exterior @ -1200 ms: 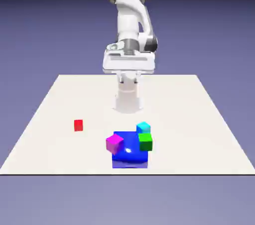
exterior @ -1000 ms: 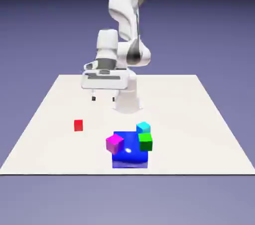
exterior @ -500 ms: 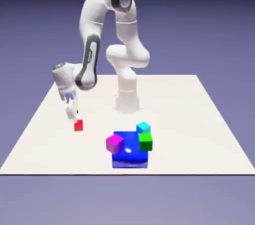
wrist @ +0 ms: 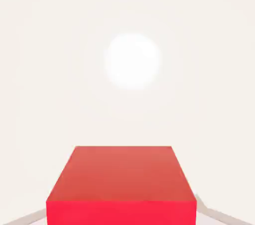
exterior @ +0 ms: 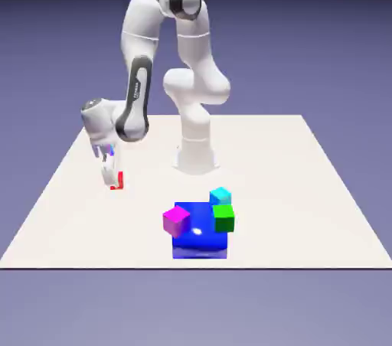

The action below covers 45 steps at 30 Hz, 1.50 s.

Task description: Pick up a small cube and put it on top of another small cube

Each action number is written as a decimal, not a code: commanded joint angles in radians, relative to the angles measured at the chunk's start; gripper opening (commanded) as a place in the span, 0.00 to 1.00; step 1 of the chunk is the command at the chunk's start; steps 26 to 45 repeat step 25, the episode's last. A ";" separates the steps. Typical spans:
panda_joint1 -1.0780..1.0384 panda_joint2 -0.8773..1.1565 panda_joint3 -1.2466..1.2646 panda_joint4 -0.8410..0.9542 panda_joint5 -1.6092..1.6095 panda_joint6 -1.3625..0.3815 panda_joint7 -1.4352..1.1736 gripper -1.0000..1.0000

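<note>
While the red cube (wrist: 122,185) filled the bottom of the hand view, the two grey fingertips (wrist: 211,212) only peeked out at its lower corners, one on each side, so the jaws bracketed it closely. Whether the pads actually pressed on its faces, I could not tell. In the exterior view the cube (exterior: 117,182) sat low at the table's (exterior: 306,184) left part, mostly hidden behind the gripper (exterior: 112,177), which stood right down at it. Well apart, toward the near middle, the large blue block (exterior: 199,236) carried the magenta cube (exterior: 176,220), the green cube (exterior: 223,218) and the cyan cube (exterior: 220,196) clustered against its top.
</note>
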 commanded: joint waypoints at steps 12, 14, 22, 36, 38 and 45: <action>0.150 0.030 0.434 0.434 -0.107 -0.395 0.116 0.00; 0.175 0.035 0.506 0.506 -0.124 -0.461 0.136 0.00; 0.205 0.142 0.570 0.494 -0.140 -0.340 0.151 0.00; 0.202 0.117 0.570 0.512 -0.140 -0.383 0.151 1.00; 0.202 0.117 0.570 0.512 -0.140 -0.383 0.151 1.00; 0.202 0.117 0.570 0.512 -0.140 -0.383 0.151 1.00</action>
